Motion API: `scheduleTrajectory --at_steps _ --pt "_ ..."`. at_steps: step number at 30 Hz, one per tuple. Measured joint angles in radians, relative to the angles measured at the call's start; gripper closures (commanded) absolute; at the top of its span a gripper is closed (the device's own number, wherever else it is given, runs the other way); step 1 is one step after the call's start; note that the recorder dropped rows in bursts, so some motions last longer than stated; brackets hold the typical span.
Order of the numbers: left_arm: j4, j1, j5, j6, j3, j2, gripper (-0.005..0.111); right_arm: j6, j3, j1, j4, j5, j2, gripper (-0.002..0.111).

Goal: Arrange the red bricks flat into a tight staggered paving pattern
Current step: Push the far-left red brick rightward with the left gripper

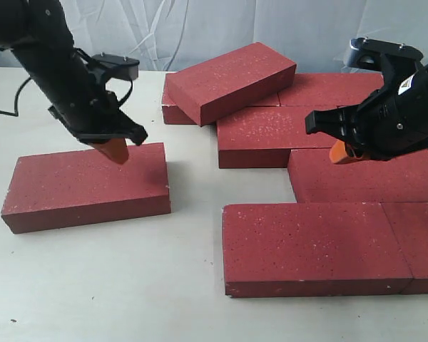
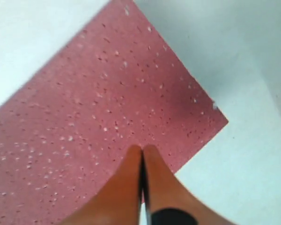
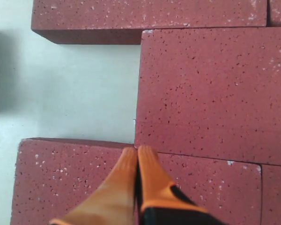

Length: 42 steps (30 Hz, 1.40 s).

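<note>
Left gripper closed tight, orange fingertips pressed together, nothing held. Tip sits over the lone brick's top face, near the end facing the laid bricks; contact unclear. Lone brick flat on the white table, long axis pointing roughly toward the laid bricks, which sit apart from it across bare table. Right gripper also closed, empty, hovering over those laid bricks. Tilted brick propped on their far row, skewed to the lone brick's axis.

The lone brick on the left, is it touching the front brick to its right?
Apart. The exterior view shows a strip of bare table between the lone brick and the front brick, and no edges meet.
</note>
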Motion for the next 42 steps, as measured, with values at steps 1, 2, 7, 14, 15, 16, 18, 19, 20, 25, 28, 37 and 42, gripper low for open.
scheduleTrajectory --at_steps 1,2,7,14,15,16,18,19,20,25,28,37,42 --pt "0.053 0.0 -0.021 -0.083 0.0 -0.04 0.107 0.0 0.0 0.0 0.001 0.0 0.0 0.109" --pt "0.108 0.0 -0.027 -0.15 0.0 -0.057 0.107 0.0 0.0 0.0 0.003 0.0 0.0 0.109" --pt "0.33 0.0 -0.019 -0.394 0.015 -0.093 0.107 0.0 0.0 0.0 0.014 -0.002 0.0 0.109" --pt "0.299 -0.039 -0.155 -0.396 0.136 -0.071 0.107 -0.012 0.0 0.0 0.022 -0.002 0.0 0.109" --pt "0.299 -0.041 -0.16 -0.396 0.141 -0.063 0.107 -0.015 0.0 0.0 0.025 -0.002 0.0 0.109" --pt "0.299 -0.044 -0.164 -0.396 0.143 -0.052 0.107 -0.015 0.0 0.0 0.027 -0.002 0.0 0.109" --pt "0.299 -0.05 -0.174 -0.396 0.15 -0.029 0.107 -0.016 0.0 0.0 0.032 -0.002 0.0 0.109" --pt "0.291 -0.055 -0.184 -0.396 0.149 -0.017 0.107 -0.019 0.0 0.0 0.037 -0.002 0.0 0.109" --pt "0.285 -0.057 -0.192 -0.396 0.152 -0.008 0.107 -0.023 0.0 0.0 0.041 -0.002 0.0 0.109" --pt "0.269 -0.088 -0.226 -0.384 0.152 0.007 0.107 -0.036 0.0 0.0 0.056 -0.002 0.0 0.109" --pt "0.26 -0.109 -0.245 -0.37 0.152 0.007 0.107 -0.04 0.0 0.0 0.06 -0.002 0.0 0.109" --pt "0.218 -0.175 -0.318 -0.357 0.152 0.01 0.107 -0.041 0.0 0.0 0.063 0.002 0.0 0.109" --pt "0.216 -0.201 -0.336 -0.355 0.152 0.012 0.107 -0.041 0.0 0.0 0.066 0.002 0.0 0.109"
